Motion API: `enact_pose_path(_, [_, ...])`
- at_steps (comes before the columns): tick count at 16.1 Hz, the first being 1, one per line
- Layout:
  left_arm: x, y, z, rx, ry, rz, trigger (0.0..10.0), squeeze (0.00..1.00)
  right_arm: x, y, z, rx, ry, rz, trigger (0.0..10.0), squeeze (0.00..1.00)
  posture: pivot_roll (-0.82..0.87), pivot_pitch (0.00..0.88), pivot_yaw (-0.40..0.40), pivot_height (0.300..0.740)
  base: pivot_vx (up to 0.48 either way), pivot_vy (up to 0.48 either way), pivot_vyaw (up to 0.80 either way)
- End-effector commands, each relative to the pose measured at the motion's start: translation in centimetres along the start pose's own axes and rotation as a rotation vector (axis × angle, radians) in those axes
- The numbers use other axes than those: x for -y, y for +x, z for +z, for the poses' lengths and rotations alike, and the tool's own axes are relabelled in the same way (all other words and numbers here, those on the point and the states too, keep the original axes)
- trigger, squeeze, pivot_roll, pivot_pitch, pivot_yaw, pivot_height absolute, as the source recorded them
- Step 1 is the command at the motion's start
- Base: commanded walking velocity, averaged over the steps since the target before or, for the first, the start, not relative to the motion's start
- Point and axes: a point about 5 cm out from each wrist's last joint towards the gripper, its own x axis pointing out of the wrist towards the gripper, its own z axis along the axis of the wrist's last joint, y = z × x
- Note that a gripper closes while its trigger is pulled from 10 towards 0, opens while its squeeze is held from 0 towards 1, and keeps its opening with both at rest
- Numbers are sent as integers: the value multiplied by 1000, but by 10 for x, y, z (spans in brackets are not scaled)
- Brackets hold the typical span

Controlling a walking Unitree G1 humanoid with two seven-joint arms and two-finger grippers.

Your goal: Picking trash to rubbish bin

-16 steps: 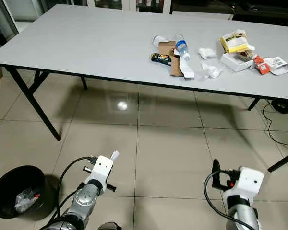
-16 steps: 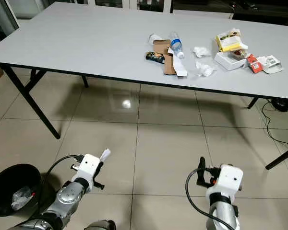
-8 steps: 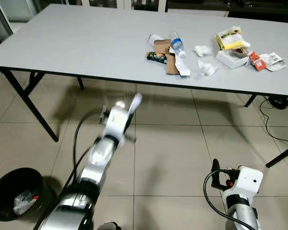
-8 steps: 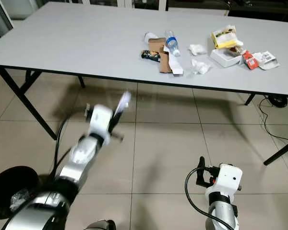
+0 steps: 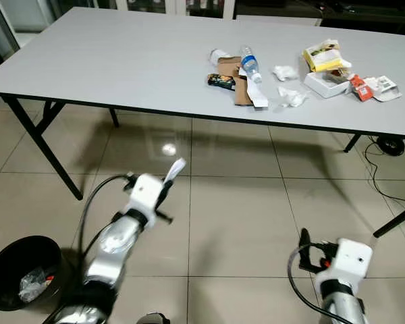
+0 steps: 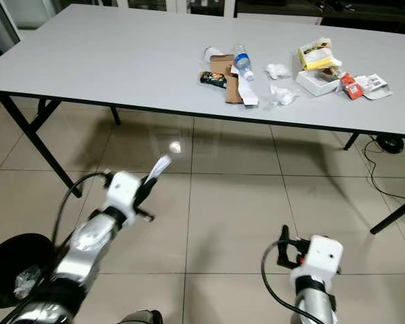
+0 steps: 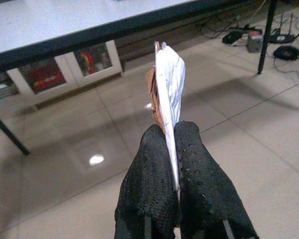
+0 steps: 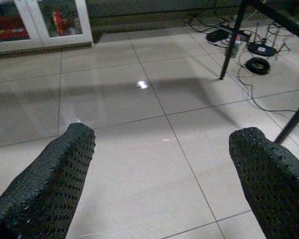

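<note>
Left fingers (image 7: 172,164) clenched on wrapper (image 7: 168,94), no legible writing, right fingers (image 8: 65,169) spread apart over floor tiles (image 8: 139,124).

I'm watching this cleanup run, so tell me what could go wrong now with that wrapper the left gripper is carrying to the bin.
1. The left gripper pinches only the bottom edge of the thin wrapper, so a swing might shake it loose.
2. The rubbish bin sits low to the robot's left, away from the gripper, so an early release would likely land on the floor tiles.
</note>
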Motion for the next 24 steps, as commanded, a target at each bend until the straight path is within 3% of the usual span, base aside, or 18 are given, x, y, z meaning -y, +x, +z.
enact_pose_path(1, [-1,-5,1,3,11,-18,10000,0,4,-2,2,-2,3,-13,10000,0,132,94,-23,740,0,0,0])
enact_pose_path(4, [2,-6,8,43,32,-33,10000,0,6,-3,8,14,0,-16,10000,0,137,94,-28,740,0,0,0])
enact_pose_path(9, [11,2,42,135,27,-87,10000,0,-9,-10,43,139,-62,72,10000,0,140,98,-35,740,0,0,0])
enact_pose_path(15, [9,4,50,115,10,-64,10000,0,-29,-8,55,160,-96,149,10000,0,183,127,-89,740,0,0,0])
enact_pose_path(19, [18,9,65,140,-15,-62,10000,0,-20,-5,62,160,-104,146,10000,0,196,136,-96,740,0,0,0])
enact_pose_path(24, [29,26,77,156,-43,-132,10000,0,-7,-10,52,135,-98,68,10000,0,155,104,-25,740,0,0,0])
